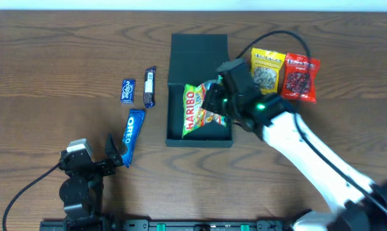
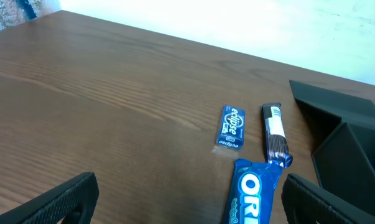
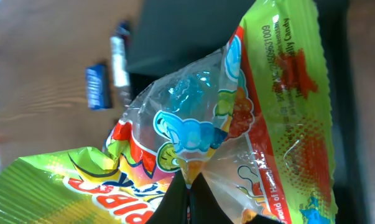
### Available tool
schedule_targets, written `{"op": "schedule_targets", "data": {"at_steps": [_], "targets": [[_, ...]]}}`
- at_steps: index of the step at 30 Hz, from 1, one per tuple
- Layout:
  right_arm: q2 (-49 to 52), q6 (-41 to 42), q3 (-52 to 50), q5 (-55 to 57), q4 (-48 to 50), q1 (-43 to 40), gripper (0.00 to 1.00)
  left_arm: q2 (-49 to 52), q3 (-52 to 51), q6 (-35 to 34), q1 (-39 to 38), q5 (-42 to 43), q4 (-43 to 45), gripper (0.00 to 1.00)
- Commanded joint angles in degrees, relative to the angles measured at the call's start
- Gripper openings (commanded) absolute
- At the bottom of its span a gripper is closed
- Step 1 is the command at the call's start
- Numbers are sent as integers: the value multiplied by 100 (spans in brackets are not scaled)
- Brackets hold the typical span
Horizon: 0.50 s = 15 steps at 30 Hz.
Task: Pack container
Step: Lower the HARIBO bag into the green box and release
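At desk (image 1: 52, 51) centre: container (image 1: 199, 142) sits with its flap lid (image 1: 198, 50) folded back, away from the robot, so the cavity is open from above.

Right fingers (image 3: 199, 208) are clamped on an edge of the Haribo bag (image 1: 196, 109). The bag sits tilted over the box interior and covers most of the opening. My read is an edge pinch, so the slack film hangs and can drop in without the arm fouling the walls. I can't tell from the overhead view whether the bag has bottomed out, and the right wrist view shows film and, behind it, dark box, desk, gum pack and dark bar.

Left fingers (image 2: 69, 199) are spread wide with nothing between them, parked low near the Oreo pack (image 1: 133, 135). The pack lies lengthwise toward them, so it's probably the next left-side pick.

Sorted by reach, I think:
- Left of the box: gum pack (image 1: 128, 90) and dark bar (image 1: 149, 86).
- Right of the box: yellow packet (image 1: 267, 67) and red packet (image 1: 300, 78), touching each other.

Progress is early. One item is going in and five are on the desk.

Risk: the bag's corner may catch on the right wall at release.
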Motion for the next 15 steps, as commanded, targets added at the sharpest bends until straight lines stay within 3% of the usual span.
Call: {"op": "schedule_targets", "data": {"at_steps": [1, 8, 9, 10, 11, 14, 15], "targets": [[227, 420, 111, -144, -22, 46, 1, -33, -138, 85, 35, -42, -48, 95], [643, 470, 111, -505, -256, 46, 1, -33, -138, 85, 35, -42, -48, 95], [660, 468, 111, -505, -286, 50, 7, -33, -138, 85, 35, -42, -48, 95], [660, 470, 111, -483, -282, 50, 23, -33, -138, 85, 35, -42, -48, 95], [660, 468, 114, -402, -251, 28, 49, -33, -138, 85, 35, -42, -48, 95], [658, 367, 157, -369, -254, -96, 85, -33, -138, 85, 35, -42, -48, 95], [658, 256, 210, -431, -280, -151, 87, -33, -138, 85, 35, -42, -48, 95]]}}
